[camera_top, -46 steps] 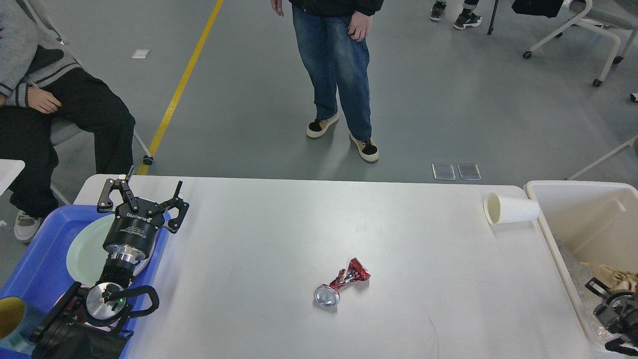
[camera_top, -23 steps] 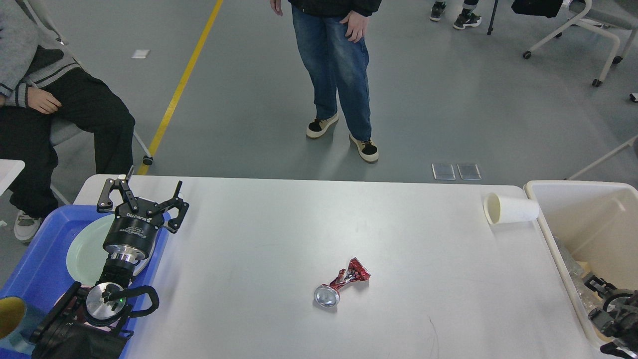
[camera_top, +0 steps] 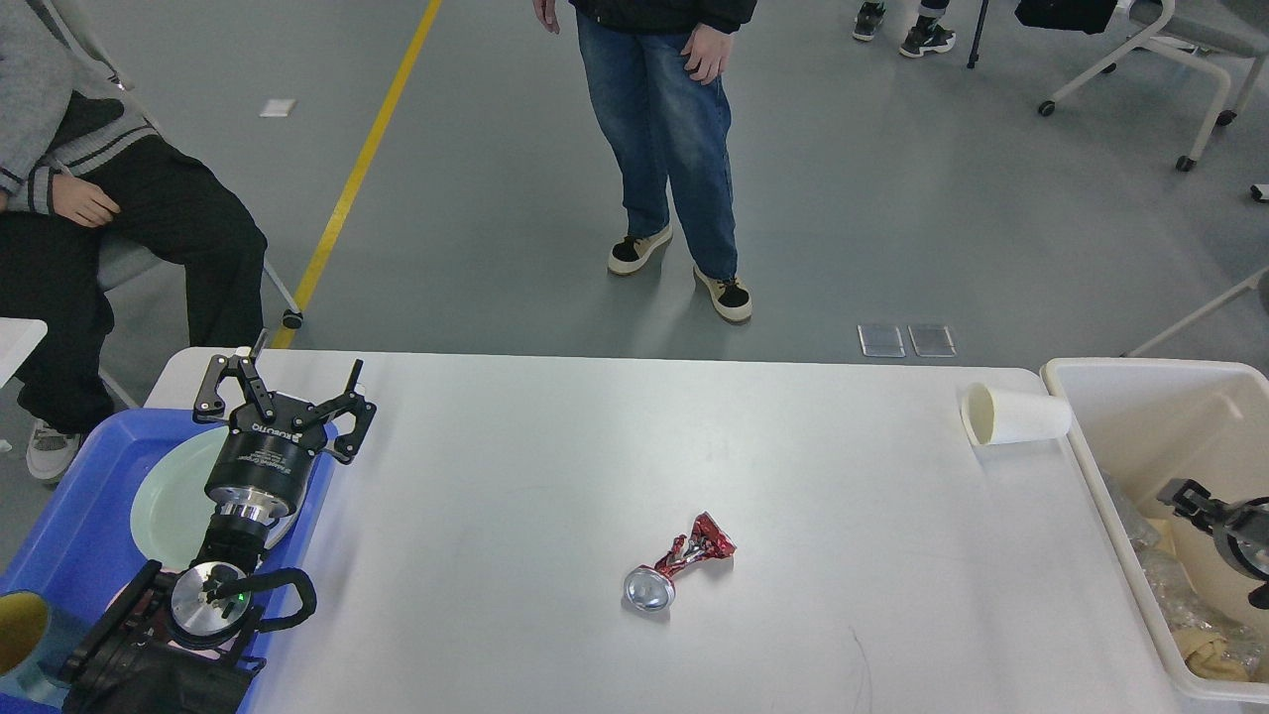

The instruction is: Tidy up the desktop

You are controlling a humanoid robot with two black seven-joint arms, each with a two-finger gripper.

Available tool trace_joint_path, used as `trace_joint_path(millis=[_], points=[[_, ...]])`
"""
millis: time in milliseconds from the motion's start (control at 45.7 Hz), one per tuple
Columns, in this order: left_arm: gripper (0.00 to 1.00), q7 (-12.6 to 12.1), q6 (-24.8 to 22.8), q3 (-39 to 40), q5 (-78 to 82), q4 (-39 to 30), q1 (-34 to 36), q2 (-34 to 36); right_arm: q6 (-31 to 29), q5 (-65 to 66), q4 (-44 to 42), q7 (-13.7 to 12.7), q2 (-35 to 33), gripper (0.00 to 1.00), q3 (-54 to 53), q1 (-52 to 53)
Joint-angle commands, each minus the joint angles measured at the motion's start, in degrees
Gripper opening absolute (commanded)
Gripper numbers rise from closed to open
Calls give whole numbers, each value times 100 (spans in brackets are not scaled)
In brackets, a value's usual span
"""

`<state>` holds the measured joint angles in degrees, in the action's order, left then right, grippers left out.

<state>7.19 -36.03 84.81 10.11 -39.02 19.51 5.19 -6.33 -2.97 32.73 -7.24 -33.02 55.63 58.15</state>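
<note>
The desk spreads wide before me. A crushed red can lies near its middle, and a paper cup lies tipped at its far right edge. Beside it, the white bin holds crumpled wrapping and paper; my right hand is over it, grip unclear. At left, my left hand hangs spread open, empty, above the blue tray holding a pale plate.
</note>
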Motion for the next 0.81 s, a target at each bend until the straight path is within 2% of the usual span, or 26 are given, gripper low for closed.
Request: trace_joint_path(millis=[0,197,438,547,722,788], points=[[96,1,-1,0,0,0,0,-1,-482,42,910,-5,-161,100,755,1196],[96,1,-1,0,0,0,0,-1,-1387,33,2000,-5,-91,100,1775,3016],[96,1,-1,0,0,0,0,-1,-3364,24,2642,-14,313,100,2267,4686],[96,1,-1,0,0,0,0,-1,-4085,15,3098,-14,471,100,2408,5547],[96,1,-1,0,0,0,0,-1,-4807,-2,3846,-5,1025,100,2584,6884],[96,1,-1,0,0,0,0,-1,-4867,-11,3934,4,1367,100,2558,7227]])
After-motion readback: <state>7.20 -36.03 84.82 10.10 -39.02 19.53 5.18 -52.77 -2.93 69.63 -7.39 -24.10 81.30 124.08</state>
